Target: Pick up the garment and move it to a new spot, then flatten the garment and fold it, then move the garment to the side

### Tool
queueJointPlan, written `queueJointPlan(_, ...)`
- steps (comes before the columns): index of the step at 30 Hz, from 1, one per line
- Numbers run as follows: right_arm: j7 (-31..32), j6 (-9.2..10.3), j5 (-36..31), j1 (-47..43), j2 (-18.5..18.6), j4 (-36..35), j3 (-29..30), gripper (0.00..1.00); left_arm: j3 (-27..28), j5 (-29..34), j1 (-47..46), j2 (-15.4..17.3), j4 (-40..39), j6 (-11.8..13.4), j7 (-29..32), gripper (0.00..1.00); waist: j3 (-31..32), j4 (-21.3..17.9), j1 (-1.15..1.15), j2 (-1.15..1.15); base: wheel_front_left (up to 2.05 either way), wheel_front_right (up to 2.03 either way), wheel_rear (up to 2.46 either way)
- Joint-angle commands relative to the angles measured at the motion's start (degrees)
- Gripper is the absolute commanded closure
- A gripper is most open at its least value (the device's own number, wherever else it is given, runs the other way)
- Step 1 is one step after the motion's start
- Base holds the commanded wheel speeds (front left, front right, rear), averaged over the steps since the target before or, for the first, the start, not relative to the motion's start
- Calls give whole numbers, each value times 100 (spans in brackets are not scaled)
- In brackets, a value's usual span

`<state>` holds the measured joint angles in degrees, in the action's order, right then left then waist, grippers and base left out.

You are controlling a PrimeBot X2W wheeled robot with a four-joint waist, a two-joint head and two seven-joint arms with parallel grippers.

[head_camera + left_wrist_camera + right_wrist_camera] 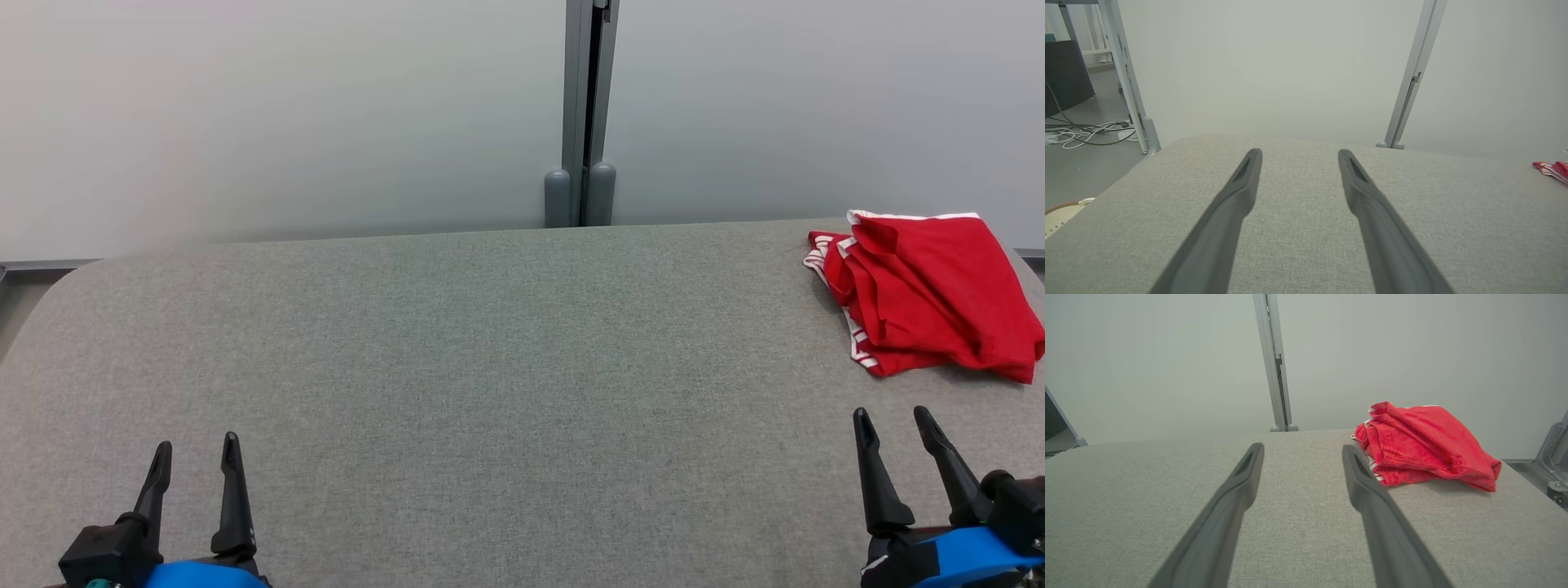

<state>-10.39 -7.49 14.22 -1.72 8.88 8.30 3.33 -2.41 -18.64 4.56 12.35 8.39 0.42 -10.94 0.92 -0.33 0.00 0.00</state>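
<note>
A red garment (931, 294) with white-striped trim lies crumpled at the far right of the grey felt table (490, 367). In the right wrist view the garment (1425, 445) sits ahead and to the right of the fingers. Its edge (1553, 169) peeks in at the right of the left wrist view. My right gripper (894, 420) hovers open near the table's front right, short of the garment. Low at the front left, my left gripper (196, 453) is open with nothing between its fingers. Both grippers (1298, 157) (1302, 451) point toward the back wall.
A pale partition wall with a grey post (584, 114) runs along the table's far edge. Off the table's left end are a floor with cables (1081, 132) and a dark cabinet (1063, 73). A metal frame (1553, 457) stands past the table's right end.
</note>
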Motion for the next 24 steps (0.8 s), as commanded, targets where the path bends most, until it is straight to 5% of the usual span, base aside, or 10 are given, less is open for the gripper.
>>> queueJointPlan(1,-2,-1,-5,-82,-16,-23,4,0,3,12,-80,35,13,-10,1,0,0,4,0,0,0,0,0)
queueJointPlan(8,-9,-1,37,-119,-30,-22,-22,0,-23,-5,-72,77,34,33,27,0,11,5,0,0,0,0,0)
queueJointPlan(9,1,0,4,-26,-19,3,-17,100,-18,-4,0,46,34,6,26,100,10,5,0,0,0,0,0)
queueJointPlan(24,256,0,1035,57,-181,316,16,100,104,-978,-44,-233,347,-101,267,100,1,8,0,0,0,0,0)
